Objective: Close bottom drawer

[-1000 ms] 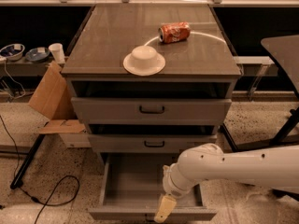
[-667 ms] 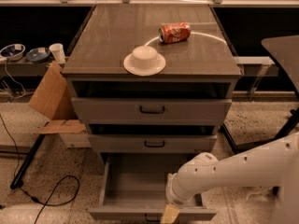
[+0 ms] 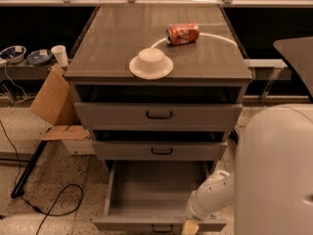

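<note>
Three drawers are counted in the grey cabinet (image 3: 159,89). The bottom drawer (image 3: 156,195) is found pulled well out, with its bare interior exposed and its front panel at the lower edge of the view. The top drawer (image 3: 159,115) and middle drawer (image 3: 161,151) are recorded as pushed in or nearly so.

The task is judged not yet done, and the whole closing travel is judged to remain. One gripper (image 3: 190,227) is noted at the front panel, just right of the black handle (image 3: 161,227). Contact cannot be confirmed, and it cannot be told whether the gripper is wide or narrow.

On the counter (image 3: 122,33), one red can (image 3: 183,34) lying on its side and one upturned white bowl (image 3: 151,58) are counted. To the left, one paper cup (image 3: 60,55) and one cardboard box (image 3: 54,99) are logged.
</note>
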Available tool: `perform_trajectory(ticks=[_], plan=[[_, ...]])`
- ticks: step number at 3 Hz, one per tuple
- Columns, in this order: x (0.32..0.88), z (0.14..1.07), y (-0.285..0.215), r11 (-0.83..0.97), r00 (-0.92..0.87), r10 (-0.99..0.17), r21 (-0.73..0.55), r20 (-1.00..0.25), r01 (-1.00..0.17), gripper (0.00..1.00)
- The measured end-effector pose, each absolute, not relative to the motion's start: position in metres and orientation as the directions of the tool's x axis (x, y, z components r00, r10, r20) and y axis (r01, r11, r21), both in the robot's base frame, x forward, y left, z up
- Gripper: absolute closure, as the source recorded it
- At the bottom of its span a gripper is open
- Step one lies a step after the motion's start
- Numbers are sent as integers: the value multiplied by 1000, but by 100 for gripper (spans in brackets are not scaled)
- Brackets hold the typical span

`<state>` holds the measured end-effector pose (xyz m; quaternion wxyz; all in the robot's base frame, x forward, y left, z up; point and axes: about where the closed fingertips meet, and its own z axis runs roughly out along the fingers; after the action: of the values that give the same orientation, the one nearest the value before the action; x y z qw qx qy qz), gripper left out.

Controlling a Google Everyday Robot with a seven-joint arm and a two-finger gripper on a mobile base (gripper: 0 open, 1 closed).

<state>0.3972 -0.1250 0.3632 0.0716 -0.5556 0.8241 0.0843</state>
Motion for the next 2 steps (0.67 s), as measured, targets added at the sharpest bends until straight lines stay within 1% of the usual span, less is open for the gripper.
perform_trajectory(ticks=[1, 2], plan=[[390, 318, -148, 479, -491, -856, 114, -158, -871, 0], [372, 270, -162, 589, -613, -785, 198, -92, -784, 0]])
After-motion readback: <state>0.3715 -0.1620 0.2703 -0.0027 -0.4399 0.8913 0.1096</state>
